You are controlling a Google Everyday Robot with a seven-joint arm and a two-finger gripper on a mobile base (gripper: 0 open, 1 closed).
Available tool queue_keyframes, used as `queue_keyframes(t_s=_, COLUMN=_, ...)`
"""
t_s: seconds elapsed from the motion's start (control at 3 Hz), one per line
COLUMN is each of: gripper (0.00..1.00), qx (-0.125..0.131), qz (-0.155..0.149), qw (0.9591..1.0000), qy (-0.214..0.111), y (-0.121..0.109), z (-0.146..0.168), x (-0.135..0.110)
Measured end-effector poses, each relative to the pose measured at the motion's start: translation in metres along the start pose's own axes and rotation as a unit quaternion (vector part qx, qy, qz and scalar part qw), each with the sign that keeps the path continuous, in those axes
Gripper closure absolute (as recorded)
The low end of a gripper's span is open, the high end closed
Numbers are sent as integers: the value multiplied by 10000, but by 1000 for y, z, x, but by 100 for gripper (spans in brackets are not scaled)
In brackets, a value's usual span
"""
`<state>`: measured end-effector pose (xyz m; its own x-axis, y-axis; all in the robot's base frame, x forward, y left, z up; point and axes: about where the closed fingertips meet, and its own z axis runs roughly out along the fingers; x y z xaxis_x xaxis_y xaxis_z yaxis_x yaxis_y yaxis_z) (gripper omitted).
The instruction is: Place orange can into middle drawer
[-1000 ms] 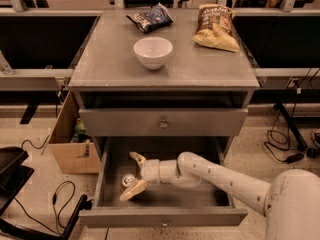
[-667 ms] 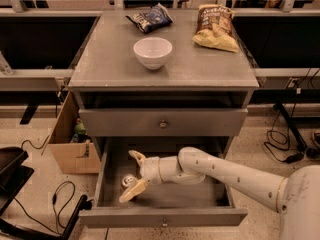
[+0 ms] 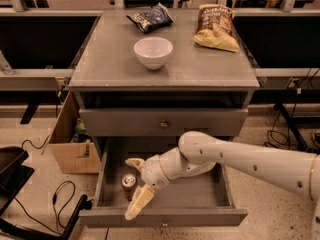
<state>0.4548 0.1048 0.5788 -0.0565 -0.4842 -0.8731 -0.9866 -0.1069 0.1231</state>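
Orange can [image 3: 129,181] upright below spread tool [image 3: 129,189], inside middle drawer [image 3: 200,198].

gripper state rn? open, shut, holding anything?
Gripper: open, raised above the middle drawer, fingers spread above the upright orange can, not clamped on it.

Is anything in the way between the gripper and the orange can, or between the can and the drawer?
Nothing visible. The orange can already stands in the open middle drawer, and the gripper is above it.
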Motion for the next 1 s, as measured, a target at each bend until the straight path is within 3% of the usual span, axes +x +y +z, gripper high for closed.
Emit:
queue_keyframes(t_s=0.33, gripper=0, qx=-348, qz=370, qw=9941, qy=958, y=45, z=-24, x=-2)
queue_keyframes(t_s=0.67, gripper=0, qx=-234, qz=655, qw=9794, qy=1897, y=78, z=-57, x=-7)
queue_keyframes(t_s=1.0, gripper=0, qx=389, qz=763, qw=9655, qy=2457, y=109, z=-94, x=-15)
